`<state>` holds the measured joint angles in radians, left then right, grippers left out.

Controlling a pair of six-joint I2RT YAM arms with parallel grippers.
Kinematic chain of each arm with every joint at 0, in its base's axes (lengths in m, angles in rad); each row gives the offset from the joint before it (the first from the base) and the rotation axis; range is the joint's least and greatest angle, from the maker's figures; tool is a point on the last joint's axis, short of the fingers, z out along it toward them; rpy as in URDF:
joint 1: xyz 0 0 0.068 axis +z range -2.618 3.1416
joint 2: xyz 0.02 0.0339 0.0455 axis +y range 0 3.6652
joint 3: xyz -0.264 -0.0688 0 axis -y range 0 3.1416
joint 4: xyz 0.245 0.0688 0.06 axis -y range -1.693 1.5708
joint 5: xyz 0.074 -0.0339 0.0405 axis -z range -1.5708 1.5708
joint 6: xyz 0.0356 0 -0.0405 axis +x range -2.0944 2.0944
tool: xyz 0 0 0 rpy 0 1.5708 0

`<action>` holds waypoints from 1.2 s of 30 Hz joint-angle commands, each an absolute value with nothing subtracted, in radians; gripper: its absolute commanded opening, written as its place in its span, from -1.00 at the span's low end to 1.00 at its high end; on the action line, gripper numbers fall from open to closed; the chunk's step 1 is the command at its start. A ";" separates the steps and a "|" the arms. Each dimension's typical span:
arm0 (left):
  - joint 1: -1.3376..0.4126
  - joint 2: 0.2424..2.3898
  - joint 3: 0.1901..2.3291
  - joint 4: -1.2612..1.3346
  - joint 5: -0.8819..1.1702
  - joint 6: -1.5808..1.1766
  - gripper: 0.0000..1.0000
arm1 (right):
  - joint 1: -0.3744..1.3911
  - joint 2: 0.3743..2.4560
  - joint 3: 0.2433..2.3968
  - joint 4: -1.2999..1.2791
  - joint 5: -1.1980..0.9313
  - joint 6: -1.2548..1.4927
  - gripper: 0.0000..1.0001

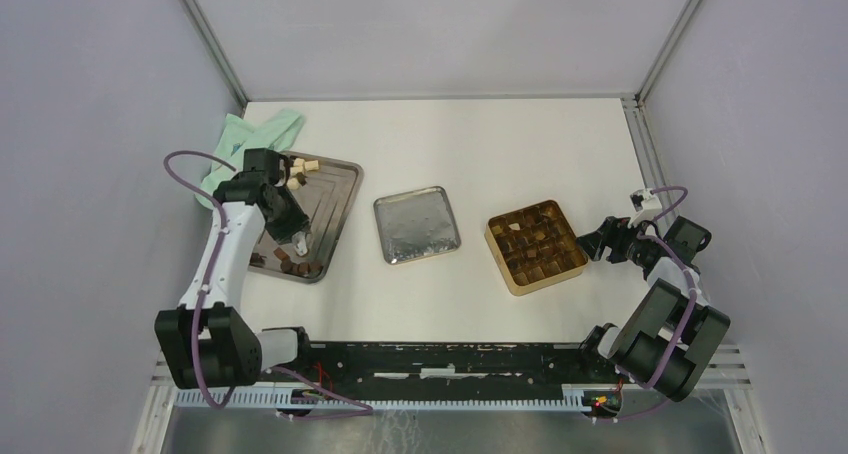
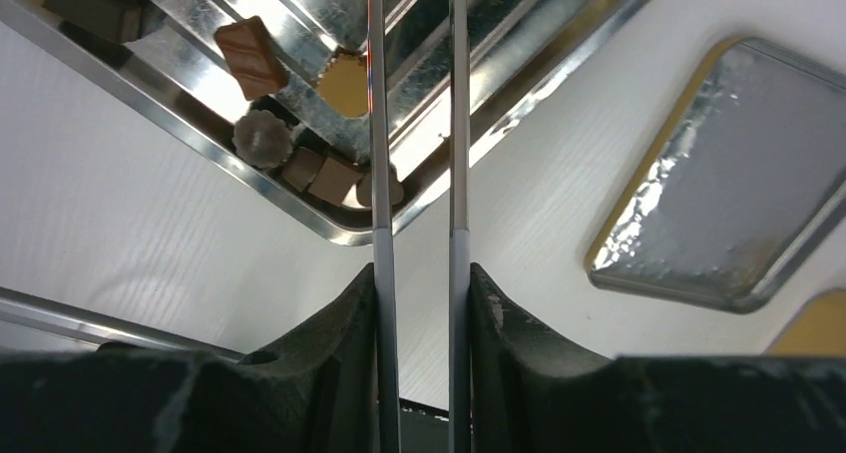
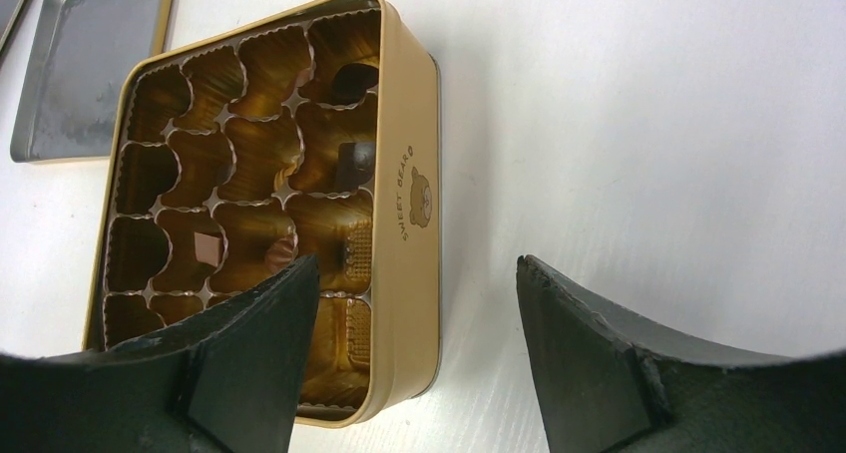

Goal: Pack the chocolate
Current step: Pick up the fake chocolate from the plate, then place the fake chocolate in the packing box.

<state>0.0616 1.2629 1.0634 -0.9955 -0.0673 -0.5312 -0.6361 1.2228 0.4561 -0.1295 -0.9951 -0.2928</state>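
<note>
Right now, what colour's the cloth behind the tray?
The cloth is pale mint green; top external view shows it best.

Tray (image 1: 335, 189) mirror-bright metal; tin (image 3: 409, 124) glossy gold metal; table (image 1: 480, 144) matt white; chocolate (image 2: 251, 56) smooth.

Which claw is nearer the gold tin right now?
Right. The right claw hangs open just beside the gold tin, at its right side. The left claw is far off to the left, over the metal tray, gripping tweezers.

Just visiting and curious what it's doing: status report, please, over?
Left gripper shut on tweezers, reaching over tray of chocolate. Right gripper open, beside gold tin, partly filled. Lid lies between tray and tin.
</note>
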 commanded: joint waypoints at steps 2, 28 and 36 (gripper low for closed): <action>0.053 1.168 1.109 -0.942 0.131 -0.534 -0.97 | -0.641 1.215 0.486 -0.116 -1.042 -0.320 0.56; -0.681 1.198 1.096 -0.296 0.420 -0.602 -0.96 | -0.652 1.126 0.537 -0.201 -0.890 -0.302 0.58; -0.888 1.417 1.219 -0.262 0.486 -0.451 -0.96 | -0.667 1.083 0.504 -0.172 -0.749 -0.257 0.59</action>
